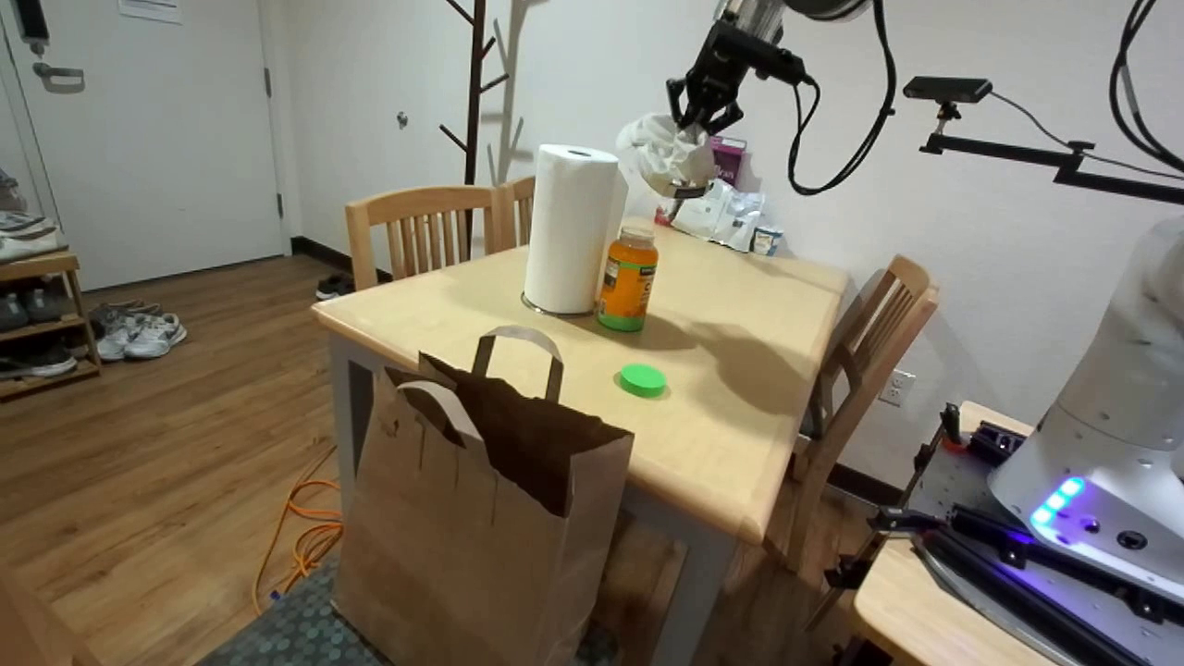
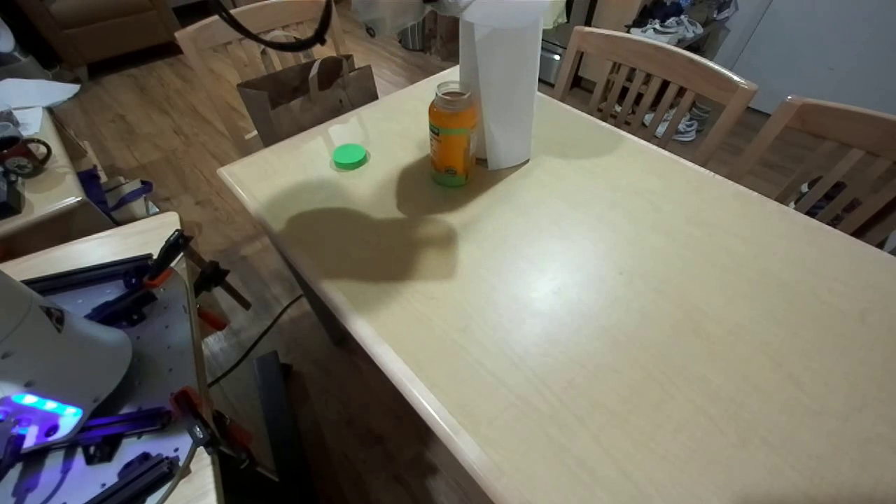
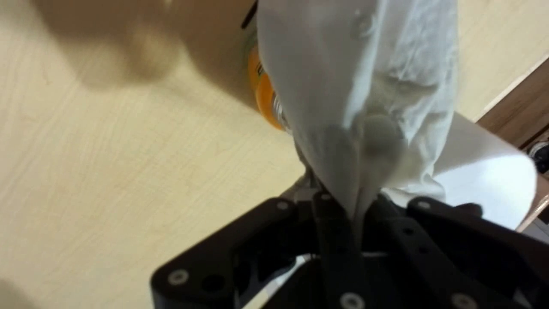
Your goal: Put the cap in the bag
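A white cloth cap with a small dark strap hangs crumpled from my gripper in an exterior view. It is above the table, beside the paper towel roll's top. In the wrist view the fingers are shut on a fold of the cap, which hides part of the table. The brown paper bag stands upright with its top open and handles up, on a chair at the table's end. The bag also shows in an exterior view, partly behind the table edge. My gripper is out of that view.
On the table stand a white paper towel roll and an open orange jar, between the cap and the bag. A green lid lies near the bag. White pouches stand at the far end. Chairs surround the table.
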`<act>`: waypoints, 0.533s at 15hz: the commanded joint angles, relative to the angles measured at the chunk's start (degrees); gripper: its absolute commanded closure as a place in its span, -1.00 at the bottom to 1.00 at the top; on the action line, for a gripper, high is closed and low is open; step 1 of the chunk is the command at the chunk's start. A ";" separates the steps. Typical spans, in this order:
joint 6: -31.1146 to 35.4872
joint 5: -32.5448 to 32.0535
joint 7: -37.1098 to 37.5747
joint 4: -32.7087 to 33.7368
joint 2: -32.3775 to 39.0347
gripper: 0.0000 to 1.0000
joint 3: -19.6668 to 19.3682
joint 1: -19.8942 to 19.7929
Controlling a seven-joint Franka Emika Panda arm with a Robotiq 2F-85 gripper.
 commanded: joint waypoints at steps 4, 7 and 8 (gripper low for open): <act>-6.92 -1.55 -1.85 -7.49 -7.60 0.86 9.20 0.95; -11.77 -1.19 -3.61 -7.11 -4.17 0.87 12.77 2.70; -13.08 -0.78 -4.75 -7.46 -3.70 0.86 13.50 3.33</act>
